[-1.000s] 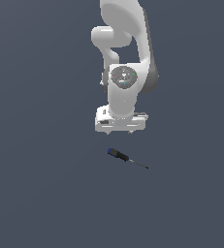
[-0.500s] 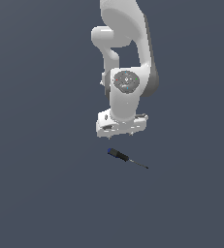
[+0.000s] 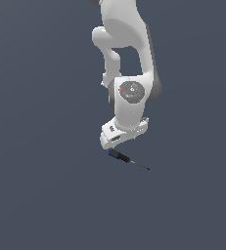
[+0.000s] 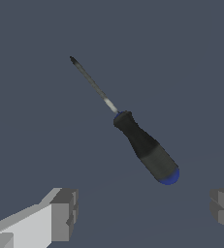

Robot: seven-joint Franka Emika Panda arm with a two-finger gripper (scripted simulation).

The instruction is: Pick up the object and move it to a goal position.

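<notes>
In the exterior view, the gripper (image 3: 118, 144) is hanging just above the blue-capped end of the screwdriver (image 3: 127, 159), which is lying flat amid open floor. In the wrist view, the fingers (image 4: 62, 213) are standing wide apart, with the screwdriver (image 4: 141, 143) lying free between them, untouched.

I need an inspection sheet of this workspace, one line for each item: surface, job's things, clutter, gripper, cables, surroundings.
Surface: plain dark grey floor, flat, no marks.
Job's things: screwdriver lying flat on the floor, black handle, blue end cap, thin shaft; not grasped.
Clutter: nothing seen.
Gripper: gripper open, fingers wide apart and touching nothing; in the exterior view it hangs just above the handle end.
Cables: nothing seen.
Surroundings: only the white arm; no goal marker seen.
</notes>
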